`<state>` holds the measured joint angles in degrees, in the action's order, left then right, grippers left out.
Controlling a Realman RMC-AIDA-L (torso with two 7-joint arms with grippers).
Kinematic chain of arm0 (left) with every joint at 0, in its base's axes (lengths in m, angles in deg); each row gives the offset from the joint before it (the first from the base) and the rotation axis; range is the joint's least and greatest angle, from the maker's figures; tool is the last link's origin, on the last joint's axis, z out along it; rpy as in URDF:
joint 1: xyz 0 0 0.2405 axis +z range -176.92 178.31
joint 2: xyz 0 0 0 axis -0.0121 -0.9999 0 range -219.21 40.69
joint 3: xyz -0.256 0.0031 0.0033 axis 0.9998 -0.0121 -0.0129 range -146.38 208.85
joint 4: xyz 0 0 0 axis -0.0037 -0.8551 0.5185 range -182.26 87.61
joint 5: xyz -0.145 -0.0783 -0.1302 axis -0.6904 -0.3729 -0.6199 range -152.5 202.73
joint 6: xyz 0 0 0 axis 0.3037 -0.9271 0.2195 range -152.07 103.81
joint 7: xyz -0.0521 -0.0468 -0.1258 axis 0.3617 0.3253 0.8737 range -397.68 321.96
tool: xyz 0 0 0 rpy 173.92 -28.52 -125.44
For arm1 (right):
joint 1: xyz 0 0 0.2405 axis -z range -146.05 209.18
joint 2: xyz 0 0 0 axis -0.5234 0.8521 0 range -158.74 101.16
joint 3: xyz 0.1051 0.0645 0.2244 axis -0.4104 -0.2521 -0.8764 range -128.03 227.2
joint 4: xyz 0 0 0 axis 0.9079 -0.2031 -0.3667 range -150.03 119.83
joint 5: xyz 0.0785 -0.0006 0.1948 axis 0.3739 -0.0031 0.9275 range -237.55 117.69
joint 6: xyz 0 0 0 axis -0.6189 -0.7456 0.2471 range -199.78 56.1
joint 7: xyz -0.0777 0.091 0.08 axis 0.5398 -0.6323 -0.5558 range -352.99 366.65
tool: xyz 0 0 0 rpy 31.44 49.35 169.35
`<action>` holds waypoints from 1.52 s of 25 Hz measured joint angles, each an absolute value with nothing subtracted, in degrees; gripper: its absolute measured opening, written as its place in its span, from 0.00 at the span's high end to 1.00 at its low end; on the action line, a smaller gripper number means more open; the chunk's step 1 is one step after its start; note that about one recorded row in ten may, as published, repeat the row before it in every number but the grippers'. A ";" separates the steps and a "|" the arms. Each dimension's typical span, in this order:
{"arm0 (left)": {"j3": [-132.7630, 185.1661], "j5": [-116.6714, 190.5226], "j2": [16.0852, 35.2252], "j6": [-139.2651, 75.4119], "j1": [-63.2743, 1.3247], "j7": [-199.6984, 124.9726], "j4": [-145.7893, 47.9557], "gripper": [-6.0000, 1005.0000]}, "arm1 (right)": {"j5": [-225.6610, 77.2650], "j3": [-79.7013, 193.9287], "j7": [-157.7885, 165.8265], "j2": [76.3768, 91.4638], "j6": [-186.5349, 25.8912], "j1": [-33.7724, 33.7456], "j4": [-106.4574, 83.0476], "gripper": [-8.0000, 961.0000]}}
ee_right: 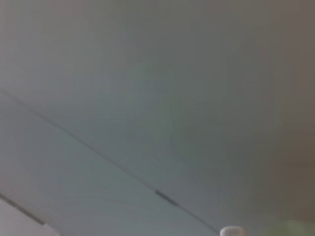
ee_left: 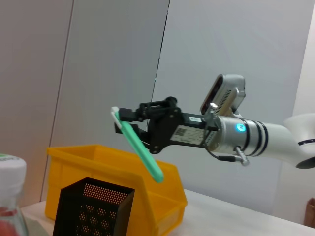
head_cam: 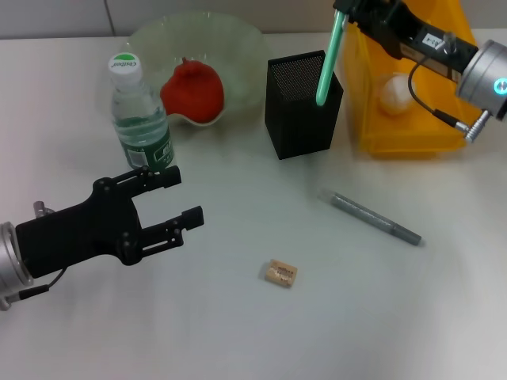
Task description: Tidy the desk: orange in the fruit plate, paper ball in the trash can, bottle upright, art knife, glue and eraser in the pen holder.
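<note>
Head view: right claw (head_cam: 342,9) is clamping the top of the art knife (head_cam: 327,63), hanging it over the pen holder (head_cam: 303,103), lower end at the holder's mouth. Left claw (head_cam: 181,198) is hovering wide open, holding nothing, near the upright bottle (head_cam: 139,115). Orange (head_cam: 192,91) is sitting in the fruit plate (head_cam: 230,36), paper ball (head_cam: 394,93) in the trash can (head_cam: 412,134). Glue (head_cam: 375,218) and eraser (head_cam: 280,273) are lying on the counter (head_cam: 238,332). Left wrist view: right claw (ee_left: 120,119) is pinching the tilted art knife (ee_left: 140,146) above the pen holder (ee_left: 91,209), trash can (ee_left: 162,196) behind. Right wrist view: only blurred grey is showing.
</note>
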<state>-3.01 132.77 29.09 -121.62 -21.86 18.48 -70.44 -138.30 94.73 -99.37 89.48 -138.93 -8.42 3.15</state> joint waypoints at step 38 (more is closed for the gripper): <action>-2.69 132.60 29.04 -121.60 -21.98 17.16 -69.57 0.28 | -137.60 94.69 -93.54 90.75 -125.27 -14.61 2.71 0.74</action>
<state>-2.69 132.60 29.04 -121.60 -21.98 17.16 -69.57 -137.60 94.69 -93.54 90.75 -125.27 -14.61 2.71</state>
